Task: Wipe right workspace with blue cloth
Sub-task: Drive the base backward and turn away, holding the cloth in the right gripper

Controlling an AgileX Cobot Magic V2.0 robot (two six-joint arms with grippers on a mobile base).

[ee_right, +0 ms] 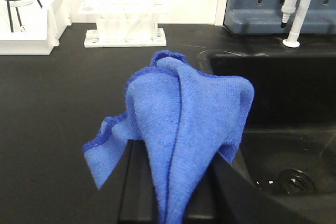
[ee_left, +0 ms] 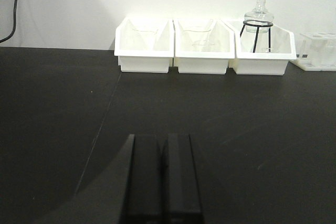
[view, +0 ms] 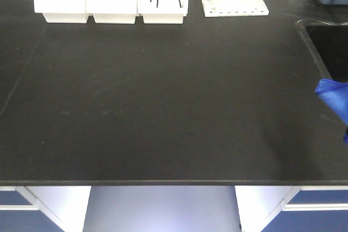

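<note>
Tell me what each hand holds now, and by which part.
Right hand grips the blue cloth by a bunched fold; left hand is shut, holding nothing.

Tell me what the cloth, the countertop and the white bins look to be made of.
Cloth: soft woven or knitted fabric, probably microfibre; fine ribbed texture, stitched edge, limp folds. Countertop: hard black slab, matte, faint smears; maybe resin or stone, unclear. Bins: white moulded plastic, smooth, slightly glossy, thin walls.
</note>
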